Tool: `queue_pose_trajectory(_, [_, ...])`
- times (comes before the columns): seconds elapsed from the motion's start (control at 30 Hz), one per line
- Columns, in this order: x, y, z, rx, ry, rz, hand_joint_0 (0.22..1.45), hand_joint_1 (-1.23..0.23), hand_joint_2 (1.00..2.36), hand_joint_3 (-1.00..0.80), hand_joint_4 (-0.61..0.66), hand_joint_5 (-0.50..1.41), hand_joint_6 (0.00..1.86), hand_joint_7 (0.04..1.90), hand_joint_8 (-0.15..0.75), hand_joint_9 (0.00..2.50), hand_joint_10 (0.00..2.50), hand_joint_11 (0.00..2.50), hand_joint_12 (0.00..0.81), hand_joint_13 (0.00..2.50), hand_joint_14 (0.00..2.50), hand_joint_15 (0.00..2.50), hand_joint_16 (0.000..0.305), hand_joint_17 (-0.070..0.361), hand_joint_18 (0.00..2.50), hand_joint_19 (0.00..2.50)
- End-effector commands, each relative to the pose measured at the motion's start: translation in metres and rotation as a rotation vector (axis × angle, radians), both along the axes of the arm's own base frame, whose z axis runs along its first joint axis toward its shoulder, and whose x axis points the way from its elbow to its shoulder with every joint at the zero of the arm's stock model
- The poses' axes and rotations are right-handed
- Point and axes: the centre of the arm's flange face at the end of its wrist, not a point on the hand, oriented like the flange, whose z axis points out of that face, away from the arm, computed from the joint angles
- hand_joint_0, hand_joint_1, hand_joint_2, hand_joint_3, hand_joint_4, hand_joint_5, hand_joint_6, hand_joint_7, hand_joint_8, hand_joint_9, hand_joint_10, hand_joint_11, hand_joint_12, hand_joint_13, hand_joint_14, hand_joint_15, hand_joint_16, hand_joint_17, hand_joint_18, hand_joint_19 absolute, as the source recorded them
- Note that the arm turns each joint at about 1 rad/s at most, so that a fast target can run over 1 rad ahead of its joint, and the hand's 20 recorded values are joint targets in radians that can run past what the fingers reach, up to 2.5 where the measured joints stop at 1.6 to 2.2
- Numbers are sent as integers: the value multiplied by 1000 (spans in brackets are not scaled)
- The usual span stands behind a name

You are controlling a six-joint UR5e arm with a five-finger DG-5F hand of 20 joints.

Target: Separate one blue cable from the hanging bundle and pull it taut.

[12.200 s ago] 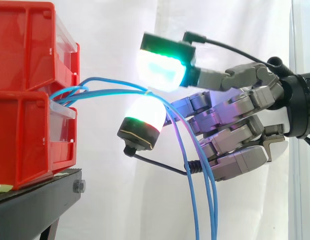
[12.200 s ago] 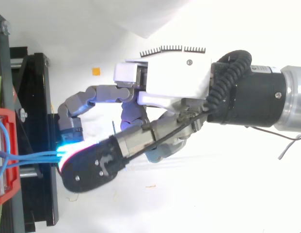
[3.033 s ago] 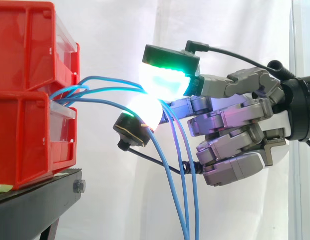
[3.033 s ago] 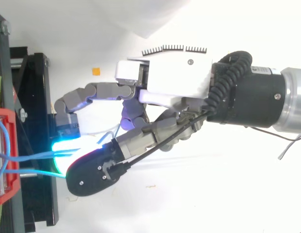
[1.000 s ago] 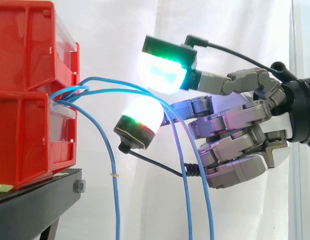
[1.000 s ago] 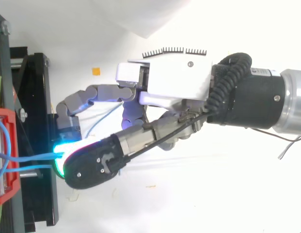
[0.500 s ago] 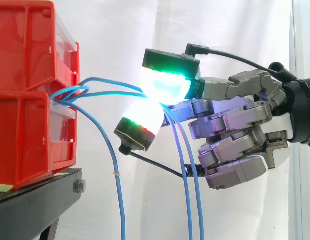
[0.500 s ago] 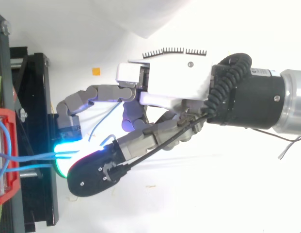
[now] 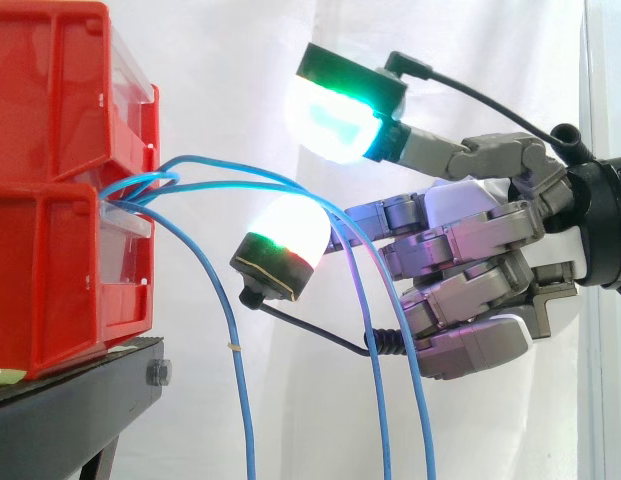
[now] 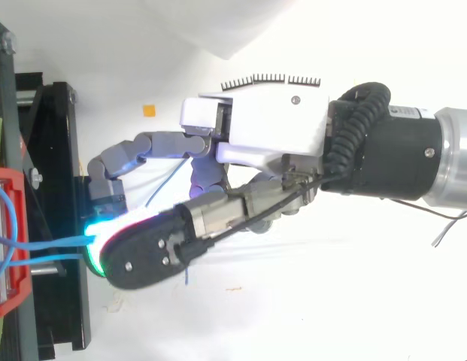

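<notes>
Several blue cables come out between the two stacked red bins and arc to the right. One cable hangs straight down close to the bins, apart from the others. Two more run between the hand's glowing pads and drop in front of its curled fingers. The hand reaches in from the right. Its green-cyan fingertip is raised well above the cables, and its white pad sits just under them. Neither pad presses a cable. From above, the hand points at the bins, with cables leading to its pads.
The bins stand on a black stand at the left, which is the black frame in the top view. A white curtain hangs behind. A small orange mark lies on the white floor.
The green-cyan fingertip has lifted away from the white pad, opening the pinch it had on the cables half a second ago. Before that, one cable dropped out and now hangs by the bins.
</notes>
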Motion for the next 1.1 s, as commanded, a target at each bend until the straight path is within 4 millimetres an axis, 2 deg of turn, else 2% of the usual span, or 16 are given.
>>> queue_pose_trajectory(0.0, [0,1,0,0,0,1,491,-282,1000,-500,32,147,512,1329,175,2335,774,2194,337,1425,1597,1120,53,119,1439,1409])
queue_pose_trajectory(0.07, [0,1,0,0,0,1,542,-242,1000,-500,26,140,531,1280,162,2309,845,2171,312,1409,1585,1161,47,106,1392,1465])
queue_pose_trajectory(0.13, [0,1,0,0,0,1,636,-408,1000,-500,24,138,541,1247,135,2325,874,2166,299,1412,1571,1171,43,96,1362,1486])
queue_pose_trajectory(0.17, [0,1,0,0,0,1,650,-444,1000,-500,23,138,540,1251,136,2329,864,2179,300,1421,1566,1167,43,96,1364,1497])
queue_pose_trajectory(0.2, [0,1,0,0,0,1,706,-585,1005,-444,30,141,532,1267,137,2348,868,2181,301,1442,1559,1183,41,93,1385,1492])
queue_pose_trajectory(0.23, [0,1,0,0,0,1,722,-631,1013,-360,28,144,524,1286,138,2350,879,2180,302,1447,1575,1162,42,95,1393,1492])
queue_pose_trajectory(0.33, [0,1,0,0,0,1,748,-675,1019,-260,36,152,500,1354,148,2359,931,2171,300,1443,1637,1128,43,96,1415,1493])
queue_pose_trajectory(0.63, [0,1,0,-1,0,-2,760,-700,1021,-224,9,151,501,1365,193,2317,1027,2160,316,1422,1671,1142,45,101,1406,1491])
queue_pose_trajectory(0.77, [0,0,0,1,0,-4,758,-733,1022,-202,-10,151,500,1364,185,2290,1091,2128,314,1391,1689,1125,45,102,1384,1483])
queue_pose_trajectory(0.83, [0,0,-1,-1,1,-4,757,-802,1022,-185,-26,152,500,1352,195,2266,1153,2095,320,1383,1681,1124,45,101,1376,1469])
queue_pose_trajectory(1.07, [0,0,0,1,0,-4,775,-910,1018,-238,-49,151,500,1355,198,2235,1231,2047,320,1365,1667,1142,44,99,1361,1466])
